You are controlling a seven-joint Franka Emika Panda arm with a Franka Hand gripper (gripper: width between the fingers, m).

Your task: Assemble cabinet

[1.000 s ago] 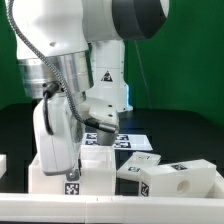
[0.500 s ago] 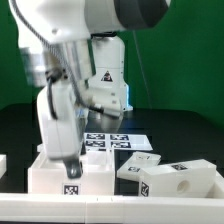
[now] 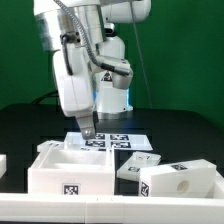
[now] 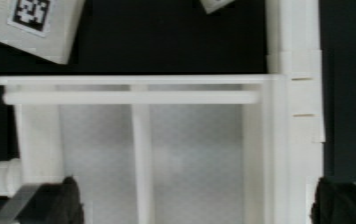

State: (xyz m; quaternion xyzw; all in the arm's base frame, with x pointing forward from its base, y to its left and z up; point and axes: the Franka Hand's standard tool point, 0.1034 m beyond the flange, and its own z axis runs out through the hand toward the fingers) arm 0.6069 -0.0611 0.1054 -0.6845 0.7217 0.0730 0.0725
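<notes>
The cabinet's open white box (image 3: 70, 172) stands at the front of the exterior view's left, with a marker tag on its front face. My gripper (image 3: 87, 130) hangs above its open inside, fingers pointing down, open and empty. In the wrist view the box's inside (image 4: 175, 140) with its ribs and rim lies below the gripper (image 4: 193, 205). The dark fingertips (image 4: 43, 204) stand wide apart at either side with nothing held between them. Two more white cabinet pieces (image 3: 140, 164) (image 3: 182, 183) lie at the exterior view's right.
The marker board (image 3: 112, 141) lies flat behind the box. A small white piece (image 3: 3, 165) sits at the exterior view's left edge. A white rail (image 3: 110, 212) runs along the front.
The arm has risen and swung toward the exterior view's right. The gripper, earlier low at the box's left side, now hangs above its open inside. The box stays in place.
</notes>
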